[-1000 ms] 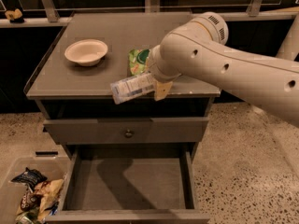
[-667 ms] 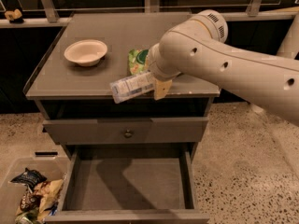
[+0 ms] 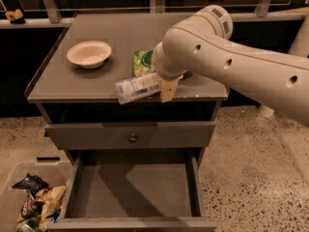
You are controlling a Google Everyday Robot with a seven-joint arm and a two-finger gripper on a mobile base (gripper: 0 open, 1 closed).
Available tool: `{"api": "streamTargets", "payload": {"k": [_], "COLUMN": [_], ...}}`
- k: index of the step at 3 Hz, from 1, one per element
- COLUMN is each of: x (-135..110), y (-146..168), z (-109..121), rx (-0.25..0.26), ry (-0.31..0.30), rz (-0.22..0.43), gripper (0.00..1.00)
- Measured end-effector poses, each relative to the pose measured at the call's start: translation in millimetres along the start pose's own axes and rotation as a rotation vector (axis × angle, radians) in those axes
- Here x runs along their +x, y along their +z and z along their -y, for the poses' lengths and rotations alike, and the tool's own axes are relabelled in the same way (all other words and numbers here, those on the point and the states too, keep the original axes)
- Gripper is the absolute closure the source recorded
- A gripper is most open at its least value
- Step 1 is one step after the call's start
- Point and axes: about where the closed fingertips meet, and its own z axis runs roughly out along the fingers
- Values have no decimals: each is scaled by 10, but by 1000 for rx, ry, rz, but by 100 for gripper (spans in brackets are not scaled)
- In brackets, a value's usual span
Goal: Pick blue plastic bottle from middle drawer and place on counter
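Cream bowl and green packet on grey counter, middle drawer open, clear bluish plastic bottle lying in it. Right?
Wrong on the bottle. The camera view shows the wide grey middle drawer open but bare; the small clear bluish plastic bottle is held sideways in the gripper at the front edge of the flat grey counter. The cream bowl and green packet do sit on the counter.

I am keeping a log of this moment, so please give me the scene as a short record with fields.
gripper: gripper at the counter's front edge, fingers shut on the bottle
bottle: blue plastic bottle, held lying sideways over the front edge of the counter
drawer: middle drawer pulled open, bare grey floor showing
on counter: white bowl, green packet
beside cabinet: bin holding snack bags
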Motion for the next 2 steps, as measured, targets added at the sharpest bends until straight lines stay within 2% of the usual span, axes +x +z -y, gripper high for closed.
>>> {"api": "streamTargets", "payload": {"k": [2], "x": [-22], "y": [-20], "z": [-20], "rx": [0], "ry": [0], "rz": [0], "gripper": [100]}}
